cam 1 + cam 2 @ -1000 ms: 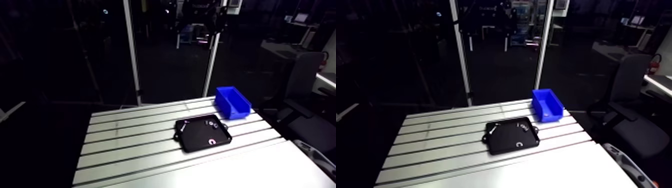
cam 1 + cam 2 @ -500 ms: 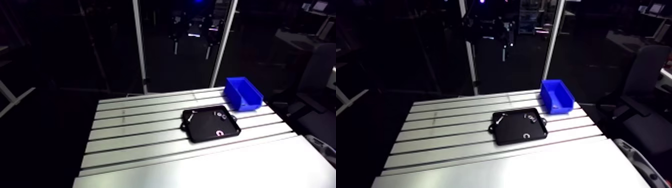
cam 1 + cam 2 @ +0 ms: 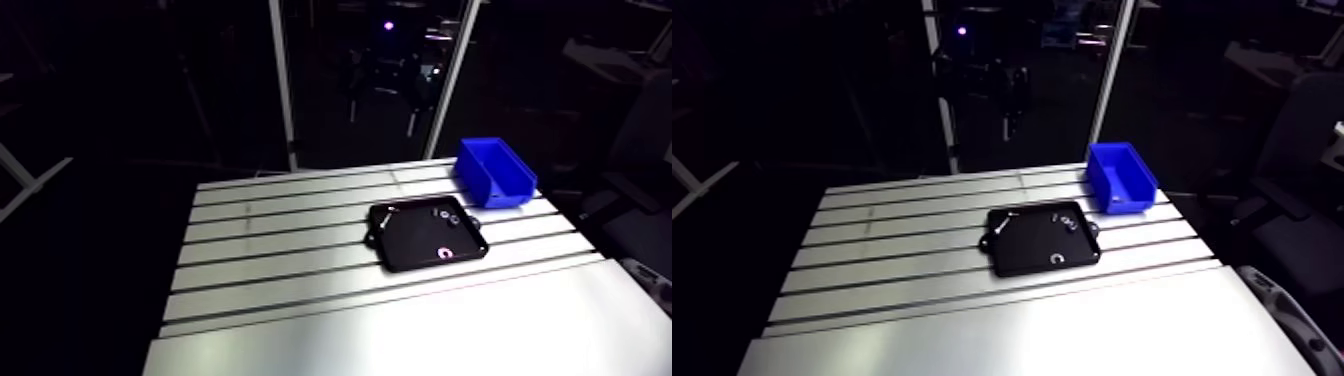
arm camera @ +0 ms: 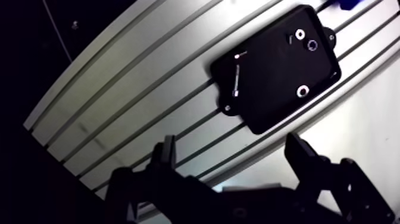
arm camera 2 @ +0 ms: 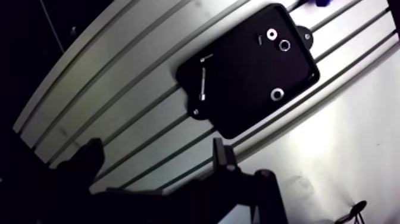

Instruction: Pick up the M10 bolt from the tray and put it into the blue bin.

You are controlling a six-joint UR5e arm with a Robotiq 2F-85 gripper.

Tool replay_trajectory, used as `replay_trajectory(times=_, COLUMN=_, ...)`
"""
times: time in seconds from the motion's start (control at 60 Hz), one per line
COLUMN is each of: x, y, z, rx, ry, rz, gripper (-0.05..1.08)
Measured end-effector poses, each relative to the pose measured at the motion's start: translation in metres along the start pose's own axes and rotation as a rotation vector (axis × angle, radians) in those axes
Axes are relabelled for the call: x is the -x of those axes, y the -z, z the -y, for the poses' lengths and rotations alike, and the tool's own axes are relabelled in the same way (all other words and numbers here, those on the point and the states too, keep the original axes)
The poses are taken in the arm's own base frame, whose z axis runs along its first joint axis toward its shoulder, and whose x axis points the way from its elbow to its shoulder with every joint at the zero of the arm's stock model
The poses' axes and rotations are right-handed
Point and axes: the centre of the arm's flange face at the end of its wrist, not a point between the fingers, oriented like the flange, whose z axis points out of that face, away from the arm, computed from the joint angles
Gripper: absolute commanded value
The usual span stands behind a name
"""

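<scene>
A black tray (image 3: 412,246) lies on the slotted table, toward its far right. At the tray's end away from the bin rests a long thin bolt (image 4: 236,75). A small ring (image 4: 300,34), a nut (image 4: 313,44) and a larger ring (image 4: 303,91) lie at the tray's other end. The blue bin (image 3: 495,172) stands at the table's far right corner, just beyond the tray. In the wrist view my gripper (image 4: 231,146) hangs high above the table, short of the tray. It is open, with nothing between the fingers. The arm view shows the gripper.
The slotted aluminium table (image 3: 280,260) stretches bare to the left of the tray. A smooth bright strip (image 3: 400,335) runs along its near side. An upright white post (image 3: 281,80) stands behind the table's far edge.
The arm view has shifted as the camera moved with the arm. Tray, bolt and bin keep their places on the table.
</scene>
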Motion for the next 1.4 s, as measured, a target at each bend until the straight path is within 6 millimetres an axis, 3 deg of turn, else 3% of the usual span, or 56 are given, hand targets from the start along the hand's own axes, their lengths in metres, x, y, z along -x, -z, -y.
replay_trajectory(times=0.417, x=-0.002, y=-0.05, z=-0.006, rx=0.018, ry=-0.036, rz=0.037, gripper=0.02)
replay_trajectory(times=0.9, x=-0.015, y=-0.079, z=-0.026, rx=0.006, ry=-0.073, rz=0.027, gripper=0.24)
replay_trajectory(times=1.4, x=-0.021, y=-0.104, z=-0.03, rx=0.012, ry=-0.079, rz=0.021, gripper=0.41)
